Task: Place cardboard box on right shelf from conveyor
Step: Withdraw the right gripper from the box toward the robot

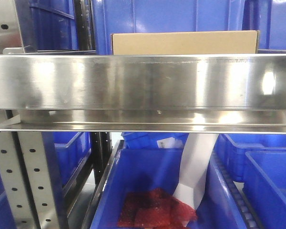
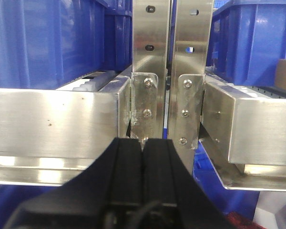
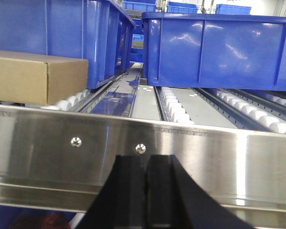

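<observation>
black left end effector (image 2: 143,157) at the near edge of its wrist view, fingers pressed flat together, gripping nothing, parked just before the bolted brackets where two shelf sections meet. black right end effector (image 3: 145,174) likewise closed and empty, close against the broad reflective front rail of the shiny stainless-steel right shelf (image 1: 143,81).

plain tan flat cardboard box (image 1: 183,43) already up on that shelf, resting on white rollers (image 3: 176,107) behind the rail, left of centre in the right wrist view and apart from both end effectors, with tall blue plastic bins (image 3: 219,50) just behind and to its right. roller conveyor lanes in view on the shelf.

judged as placed, so remaining risk sits in the retreat. both end effectors very near steel: a lift or a swing sideways could scrape the rail or catch a bracket screw. box lying near the front on rollers: a knock to the rail, or any slope toward the near side, could set it rolling up against the rail, though slope cannot be told. below, a blue bin holding red mesh (image 1: 155,210) could take anything that drops.
</observation>
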Tool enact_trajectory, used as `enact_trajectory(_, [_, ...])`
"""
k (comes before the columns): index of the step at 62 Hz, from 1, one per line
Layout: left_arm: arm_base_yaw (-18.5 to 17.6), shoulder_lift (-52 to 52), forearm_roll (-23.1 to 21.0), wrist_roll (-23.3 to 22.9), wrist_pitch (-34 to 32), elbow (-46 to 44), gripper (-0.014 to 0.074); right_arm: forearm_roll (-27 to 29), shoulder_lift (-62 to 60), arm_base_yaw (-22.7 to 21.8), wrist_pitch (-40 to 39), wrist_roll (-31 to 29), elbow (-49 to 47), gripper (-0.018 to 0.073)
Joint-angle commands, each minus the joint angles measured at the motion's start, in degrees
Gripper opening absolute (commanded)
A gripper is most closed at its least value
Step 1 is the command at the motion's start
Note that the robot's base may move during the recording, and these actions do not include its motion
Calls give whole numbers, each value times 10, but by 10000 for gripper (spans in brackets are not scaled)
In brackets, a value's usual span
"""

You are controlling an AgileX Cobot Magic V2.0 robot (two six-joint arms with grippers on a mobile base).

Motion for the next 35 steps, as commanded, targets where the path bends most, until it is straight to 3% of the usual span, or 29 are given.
enact_trajectory(1, [-1,-3,-3,0,-50,3,-116,2,-11,-3,-49,-2,-9,49])
enact_trajectory(35, [-1,-3,-3,0,-50,3,-116,2,-11,-3,-49,-2,-9,49])
